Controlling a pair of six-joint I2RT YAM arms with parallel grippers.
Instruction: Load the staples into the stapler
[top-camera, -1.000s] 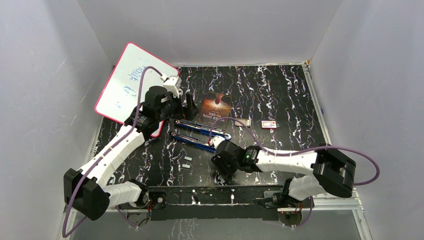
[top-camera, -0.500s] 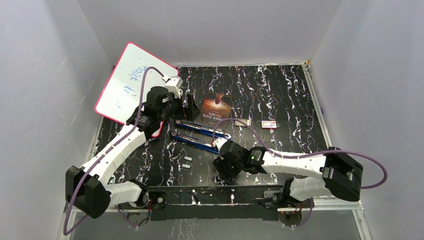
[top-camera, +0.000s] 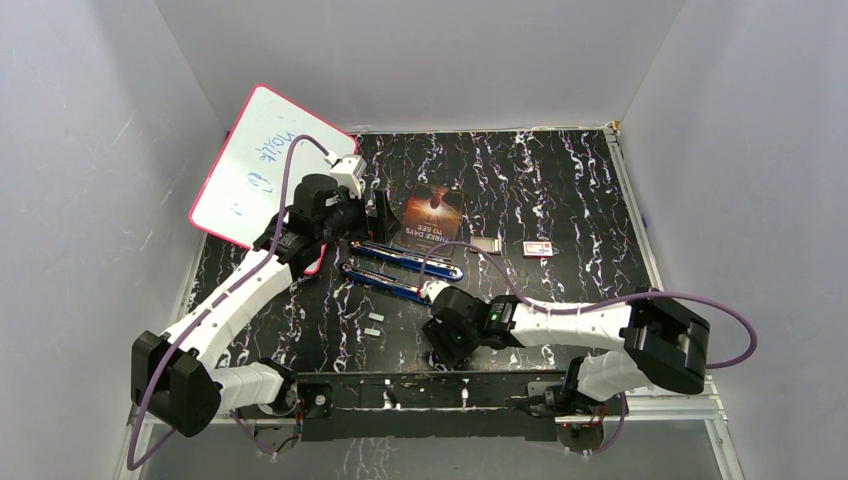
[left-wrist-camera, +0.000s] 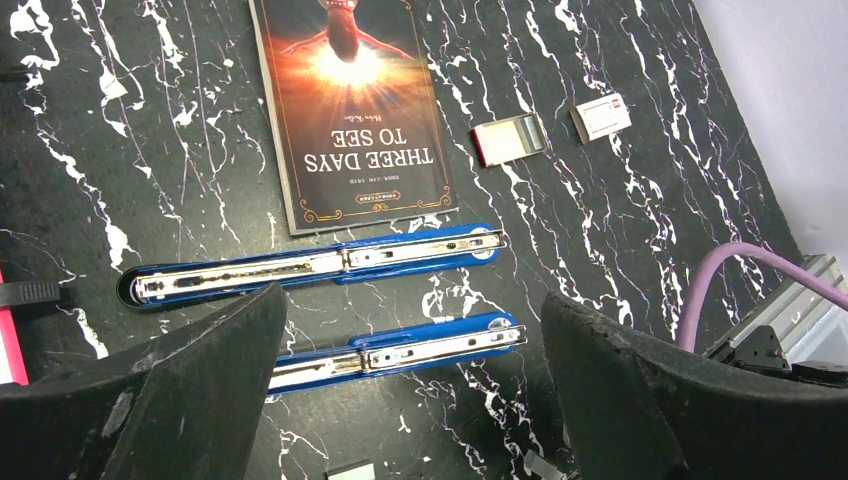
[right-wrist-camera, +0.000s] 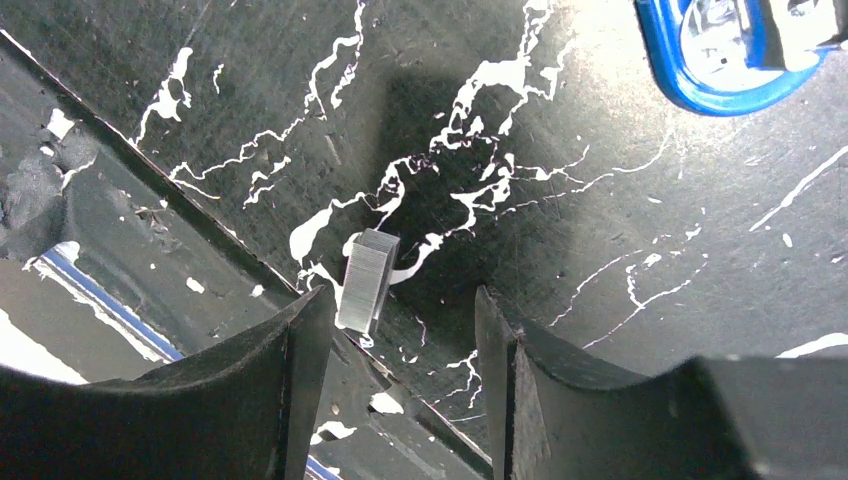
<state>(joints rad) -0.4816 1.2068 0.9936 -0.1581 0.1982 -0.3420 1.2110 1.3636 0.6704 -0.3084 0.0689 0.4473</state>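
Whiteboard (top-camera: 262, 160) leans at the far left wall. Left gripper (top-camera: 375, 213) hangs at its 3 o'clock, jaws wide apart and holding nothing. Its wrist view shows the fingers (left-wrist-camera: 200, 390) either side of the near stapler. Far stapler (top-camera: 405, 257) and near stapler (top-camera: 385, 283), both blue, lie folded open flat, parallel, close but apart. Two loose staples (top-camera: 375, 318) lie on the table at 6 o'clock of the near stapler, apart from both grippers. Book (top-camera: 432, 216) lies at 12 o'clock of the far stapler. Right gripper (top-camera: 447, 345) sits low at 5 o'clock of the near stapler, jaws apart and not clamped. One strip (right-wrist-camera: 366, 280) stands between its fingers (right-wrist-camera: 290, 380), just beside one and clear of the other. Small box (top-camera: 538, 249) lies at 3 o'clock of the book.
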